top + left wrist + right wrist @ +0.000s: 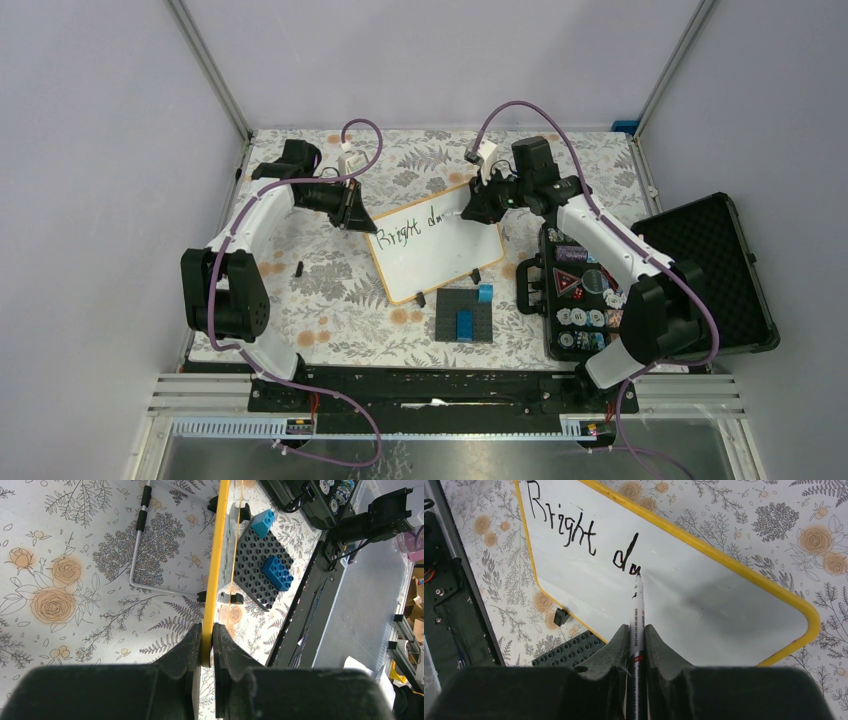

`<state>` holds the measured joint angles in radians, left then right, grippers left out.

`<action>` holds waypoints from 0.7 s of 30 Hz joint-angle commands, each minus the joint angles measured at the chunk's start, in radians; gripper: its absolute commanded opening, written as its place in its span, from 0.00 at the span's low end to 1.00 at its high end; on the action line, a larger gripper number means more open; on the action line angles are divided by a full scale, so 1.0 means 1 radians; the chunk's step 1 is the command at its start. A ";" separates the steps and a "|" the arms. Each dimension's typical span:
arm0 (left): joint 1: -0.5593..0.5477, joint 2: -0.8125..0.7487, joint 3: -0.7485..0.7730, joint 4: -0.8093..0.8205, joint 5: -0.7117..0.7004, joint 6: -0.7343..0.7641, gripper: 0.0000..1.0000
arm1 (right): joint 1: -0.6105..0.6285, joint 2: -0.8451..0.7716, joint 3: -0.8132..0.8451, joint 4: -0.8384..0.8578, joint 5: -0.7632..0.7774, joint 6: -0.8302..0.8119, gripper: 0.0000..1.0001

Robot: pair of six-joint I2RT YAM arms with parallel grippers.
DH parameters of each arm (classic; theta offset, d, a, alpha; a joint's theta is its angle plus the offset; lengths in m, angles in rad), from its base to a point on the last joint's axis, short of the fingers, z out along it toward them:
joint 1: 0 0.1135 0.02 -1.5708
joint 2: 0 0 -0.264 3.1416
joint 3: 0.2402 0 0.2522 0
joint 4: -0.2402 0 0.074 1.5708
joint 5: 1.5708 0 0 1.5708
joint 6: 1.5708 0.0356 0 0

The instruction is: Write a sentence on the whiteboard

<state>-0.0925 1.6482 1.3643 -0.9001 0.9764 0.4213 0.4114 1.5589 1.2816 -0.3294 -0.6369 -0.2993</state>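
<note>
Right of the slim white marker clamped in our right gripper, the yellow-framed whiteboard lies bare lengthwise; our left gripper pinches its frame.

Three views of one tabletop.
The top external camera looks steeply down from above and behind the arm bases, taking in the whole table. The left wrist camera, close behind the left gripper, sights edge-on along the whiteboard toward the brick plate. The right wrist camera, close behind the right gripper, looks along the marker onto the board's face. All three share the whiteboard and brick plate.
</note>
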 commanded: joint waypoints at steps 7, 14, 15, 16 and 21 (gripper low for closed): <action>-0.007 -0.034 -0.003 0.033 -0.038 0.042 0.00 | -0.007 0.024 0.053 0.008 0.032 -0.007 0.00; -0.007 -0.034 -0.005 0.032 -0.041 0.041 0.00 | -0.006 0.033 0.057 0.017 0.039 -0.003 0.00; -0.007 -0.033 -0.005 0.032 -0.041 0.042 0.00 | -0.006 0.034 0.057 0.017 0.040 -0.003 0.00; -0.007 -0.033 -0.004 0.033 -0.041 0.042 0.00 | -0.008 0.033 0.058 0.017 0.043 -0.003 0.00; -0.007 -0.031 -0.001 0.032 -0.041 0.042 0.00 | -0.009 0.031 0.063 0.017 0.052 0.000 0.00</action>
<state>-0.0925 1.6478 1.3643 -0.8997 0.9752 0.4213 0.4110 1.5860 1.2953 -0.3313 -0.6132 -0.2989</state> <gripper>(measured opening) 0.111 0.198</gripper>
